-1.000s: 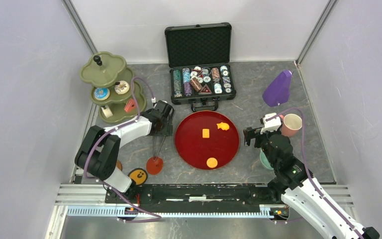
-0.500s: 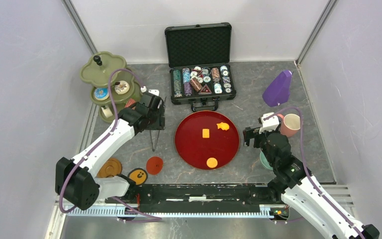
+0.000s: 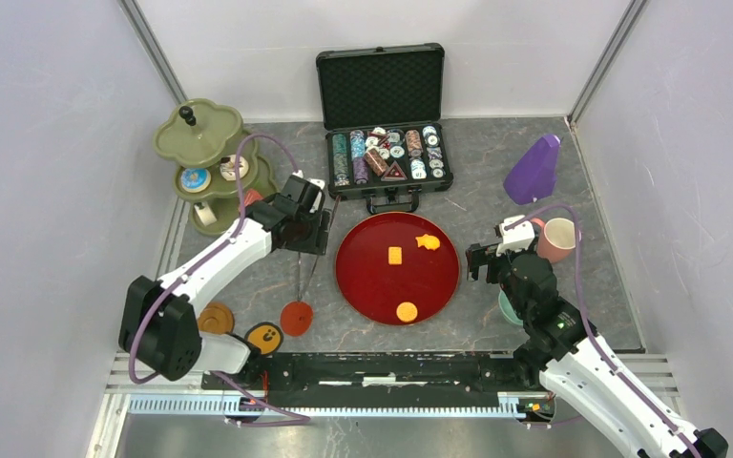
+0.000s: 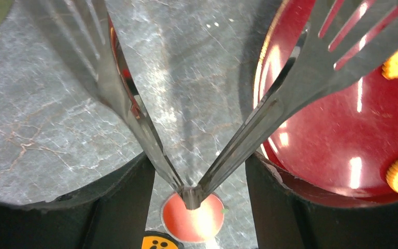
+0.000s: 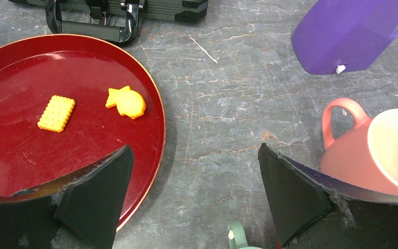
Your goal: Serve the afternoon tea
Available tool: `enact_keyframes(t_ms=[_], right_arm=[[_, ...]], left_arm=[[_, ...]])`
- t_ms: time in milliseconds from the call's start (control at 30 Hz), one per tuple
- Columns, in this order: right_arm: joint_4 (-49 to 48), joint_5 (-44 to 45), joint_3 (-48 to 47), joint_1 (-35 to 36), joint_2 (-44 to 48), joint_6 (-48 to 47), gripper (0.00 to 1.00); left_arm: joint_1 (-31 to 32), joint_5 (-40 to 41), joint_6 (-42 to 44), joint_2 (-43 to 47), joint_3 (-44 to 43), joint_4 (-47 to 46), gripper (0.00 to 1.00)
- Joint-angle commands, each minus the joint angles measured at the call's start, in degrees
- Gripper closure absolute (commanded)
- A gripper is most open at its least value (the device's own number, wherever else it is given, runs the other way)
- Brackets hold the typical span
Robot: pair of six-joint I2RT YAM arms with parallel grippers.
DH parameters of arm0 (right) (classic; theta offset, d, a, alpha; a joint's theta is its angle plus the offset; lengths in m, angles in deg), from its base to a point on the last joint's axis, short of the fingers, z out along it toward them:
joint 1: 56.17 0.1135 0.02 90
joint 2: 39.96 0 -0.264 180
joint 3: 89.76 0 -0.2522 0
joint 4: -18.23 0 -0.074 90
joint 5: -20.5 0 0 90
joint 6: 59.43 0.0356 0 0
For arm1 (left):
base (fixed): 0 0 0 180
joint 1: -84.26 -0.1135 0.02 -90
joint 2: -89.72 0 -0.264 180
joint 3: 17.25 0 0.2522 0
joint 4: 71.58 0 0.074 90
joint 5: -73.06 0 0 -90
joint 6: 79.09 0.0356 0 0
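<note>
My left gripper (image 3: 305, 229) (image 4: 199, 171) is shut on metal tongs (image 4: 269, 111), pressing both arms; the hinge (image 4: 192, 197) points toward me and hangs over an orange saucer (image 3: 296, 317). The tongs' heads run out of the top of the left wrist view. The olive-green stand (image 3: 196, 143) at the back left carries donuts (image 3: 234, 167). Three orange biscuits (image 3: 394, 255) lie on the dark-red tray (image 3: 363, 286). My right gripper (image 3: 496, 250) (image 5: 194, 176) stands open over bare table between the tray and the pink cup (image 5: 388, 150). The teal cup (image 5: 238, 236) is mostly hidden under it.
An open black case of poker chips (image 3: 387, 157) stands at the back centre, and a purple object (image 3: 533, 170) at the back right. Two more saucers (image 3: 215, 318) (image 3: 265, 336) lie near the left arm's base. Grey walls close in both sides.
The left arm swung toward the stand and came back beside the red tray, carrying the tongs. Its jaws squeezed in a little. The right arm has stayed still.
</note>
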Motion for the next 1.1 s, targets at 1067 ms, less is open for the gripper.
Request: enact_keyframes(t_ms=[1067], right_arm=[[-2.80, 0.05, 0.05, 0.16, 0.49, -0.13, 0.02]], left_arm=[[-0.03, 12.05, -22.10, -8.24, 12.44, -22.24, 0.01]])
